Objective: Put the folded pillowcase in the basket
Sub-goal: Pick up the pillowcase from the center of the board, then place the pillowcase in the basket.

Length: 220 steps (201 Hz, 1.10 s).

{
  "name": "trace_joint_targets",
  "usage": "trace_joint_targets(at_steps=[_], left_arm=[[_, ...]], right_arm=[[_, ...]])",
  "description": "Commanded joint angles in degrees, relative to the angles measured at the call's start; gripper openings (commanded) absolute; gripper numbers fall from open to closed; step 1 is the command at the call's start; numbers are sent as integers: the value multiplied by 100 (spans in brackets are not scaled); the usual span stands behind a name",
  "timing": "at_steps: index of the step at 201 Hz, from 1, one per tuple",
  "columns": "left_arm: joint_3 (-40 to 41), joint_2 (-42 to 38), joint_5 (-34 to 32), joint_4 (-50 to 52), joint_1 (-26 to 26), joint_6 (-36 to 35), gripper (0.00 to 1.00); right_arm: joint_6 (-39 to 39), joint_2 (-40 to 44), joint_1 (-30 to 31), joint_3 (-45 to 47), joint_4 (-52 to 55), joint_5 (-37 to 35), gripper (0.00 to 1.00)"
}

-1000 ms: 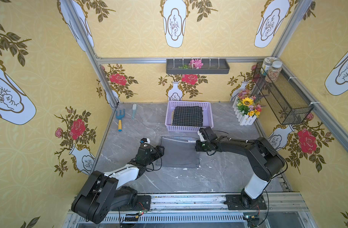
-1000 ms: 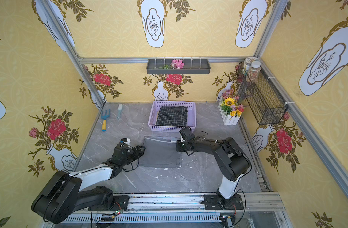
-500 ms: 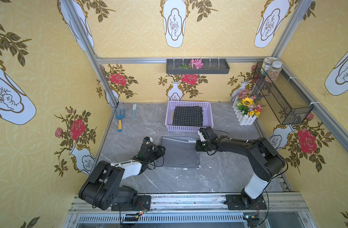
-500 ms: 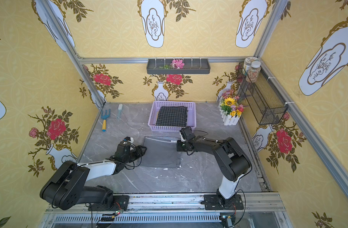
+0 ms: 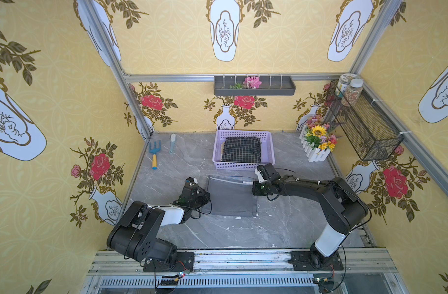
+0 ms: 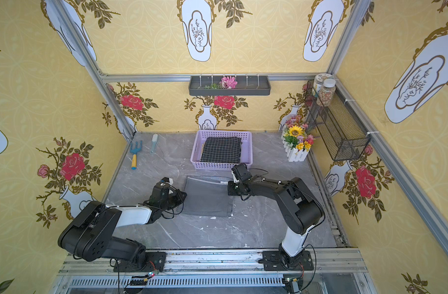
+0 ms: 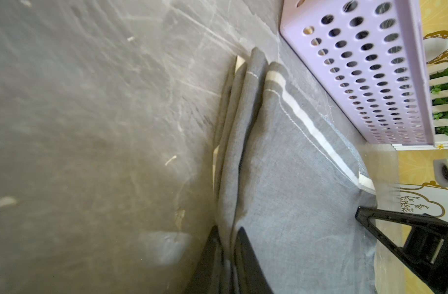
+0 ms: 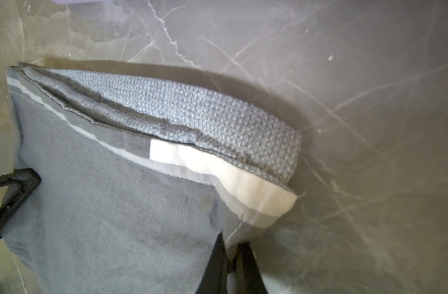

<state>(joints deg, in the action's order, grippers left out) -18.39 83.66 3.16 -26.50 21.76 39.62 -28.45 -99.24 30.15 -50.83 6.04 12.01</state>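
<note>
Though folded flat, grey white-trimmed pillowcase [image 5: 230, 196]

Upper left of the surface [image 5: 182, 163] in a top view there's a blue hand fork [image 5: 154, 154] beside a little brush [image 5: 172, 143]. Over on the right sits a picket-fence flower box [image 5: 317, 145], with a black mesh rack [image 5: 363, 124] holding two jars [image 5: 352, 93] above it. Grey wall tray [image 5: 268, 90] top centre.

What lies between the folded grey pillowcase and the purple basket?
Only a narrow bare strip of table separates pillowcase and basket, shown in both top views and the left wrist view.
</note>
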Motion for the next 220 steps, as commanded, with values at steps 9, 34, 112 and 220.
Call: trace_joint_targets(at_steps=[9, 34, 112, 220], left_arm=[[137, -57, 13, 29, -1, 48, 2], [261, -242, 2, -81, -9, 99, 0], [523, -1351, -57, 97, -5, 73, 0], [400, -3156, 299, 539, 5, -57, 0]], right_arm=[[-5, 80, 4, 15, -47, -21, 6], [-3, 135, -4, 22, -9, -42, 4], [-21, 823, 51, 166, 215, -158, 1], [44, 2357, 61, 28, 852, -386, 1]])
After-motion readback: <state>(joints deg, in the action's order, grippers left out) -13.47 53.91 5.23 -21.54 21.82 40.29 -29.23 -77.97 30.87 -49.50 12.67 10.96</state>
